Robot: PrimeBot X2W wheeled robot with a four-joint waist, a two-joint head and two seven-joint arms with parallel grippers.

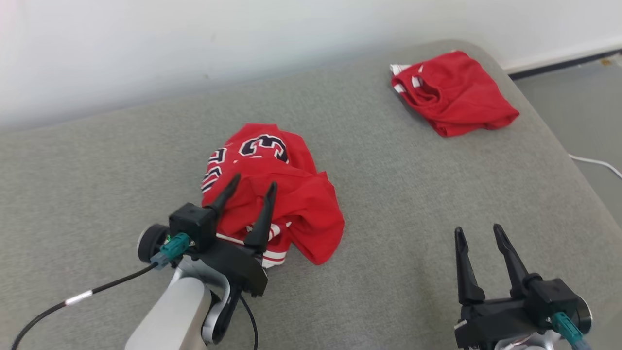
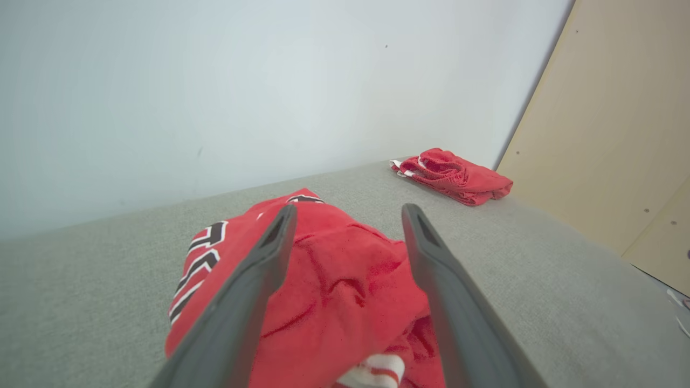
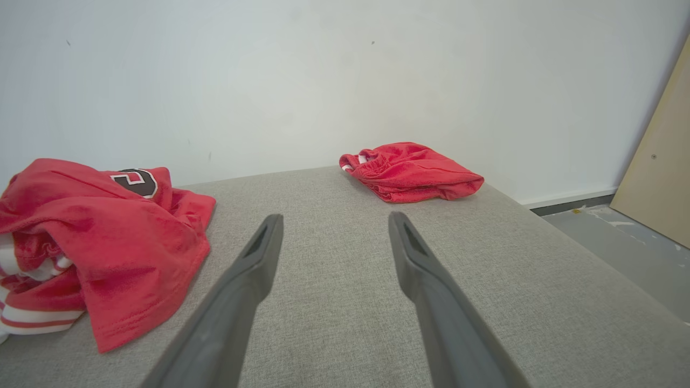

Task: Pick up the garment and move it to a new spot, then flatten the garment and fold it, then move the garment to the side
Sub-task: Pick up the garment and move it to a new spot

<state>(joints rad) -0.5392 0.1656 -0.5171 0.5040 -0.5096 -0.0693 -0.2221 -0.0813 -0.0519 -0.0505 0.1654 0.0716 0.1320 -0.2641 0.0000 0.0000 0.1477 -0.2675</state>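
Scene: grey upholstered surface (image 1: 413, 194) set against a pale wall (image 1: 194, 48). Grey floor (image 1: 573, 107) showed past its right edge, with a white cable (image 1: 597, 163) lying on it.

Task garment: red basketball jersey (image 1: 291, 194), crumpled in a heap near the middle of the surface, left of centre in the head view. A black numeral outlined in white faced up on the far part of the heap; only a "3" could be read. Black-and-white lettering ran along the left side. White-and-red striped trim showed at the near edge, under the left wrist.

Left claw (image 1: 255, 180): both fingers stood wide apart above the near part of the heap. In the left wrist view the claw (image 2: 349, 207) framed the jersey (image 2: 345, 280), with red cloth lying below and between the fingers. No cloth was pinched; the claw had hold of nothing. Whether the fingers touched the fabric could not be told.

Right claw (image 1: 477, 228): fingers equally wide apart, holding nothing, over bare upholstery well to the right of the jersey. In the right wrist view the claw (image 3: 335, 215) pointed at the wall, with the jersey (image 3: 108, 215) off to its left.

Other item: a second red garment (image 1: 452, 92) with white trim, folded flat, lay at the far right corner of the surface, well apart from the jersey. A tan panel (image 2: 620, 134) stood beyond it in the left wrist view.
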